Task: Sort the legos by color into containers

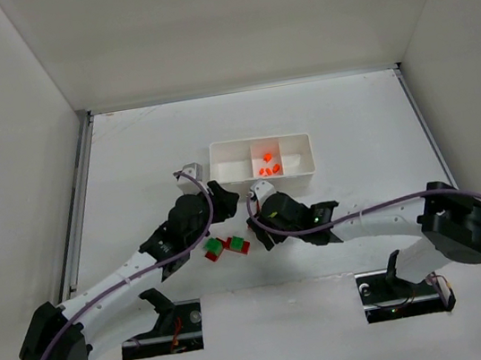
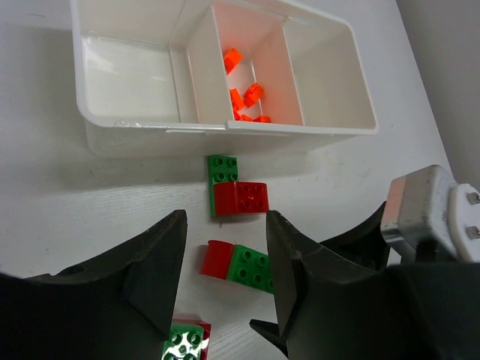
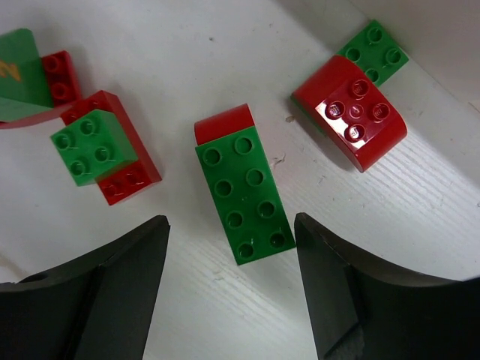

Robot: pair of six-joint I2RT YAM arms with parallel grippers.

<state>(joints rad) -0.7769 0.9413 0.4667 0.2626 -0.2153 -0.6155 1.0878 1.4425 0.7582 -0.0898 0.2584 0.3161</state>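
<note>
Surface: white table (image 1: 129,160) is stretching between plain white walls, both arms reaching out over its middle.
Tray: white tray (image 2: 150,139) is sitting ahead of the left gripper's fingertips, its three compartments running side by side.
Orange pieces: tiny orange pieces (image 2: 244,97) are lying in the middle compartment, well ahead of both grippers.
Left gripper: left gripper (image 2: 225,221) is hovering over the table with its fingers partly spread and gripping nothing.
Under the left gripper: red-and-green pair (image 2: 240,262) is lying on the table, showing in the gap between the fingers without touching them.
Ahead of the left gripper: green-and-red pair (image 2: 236,191) is lying just beyond the fingertips, between them and the tray's near wall.
By the left finger: green-topped brick (image 2: 186,341) is peeking out beside the finger; I cannot tell whether they are touching.
Right gripper: right gripper (image 3: 230,225) is hanging with its fingers released and spread wide, grasping nothing.
Between the right fingers: long green brick (image 3: 244,195), a red curved piece joined at its far end, is lying flat and reaching into the gap, its near corner right up against the right-hand finger.
Ahead of the right gripper: rounded red brick (image 3: 352,112) is sitting on a green one off to one side; square green brick (image 3: 94,146) is sitting on a red one off to the other.
</note>
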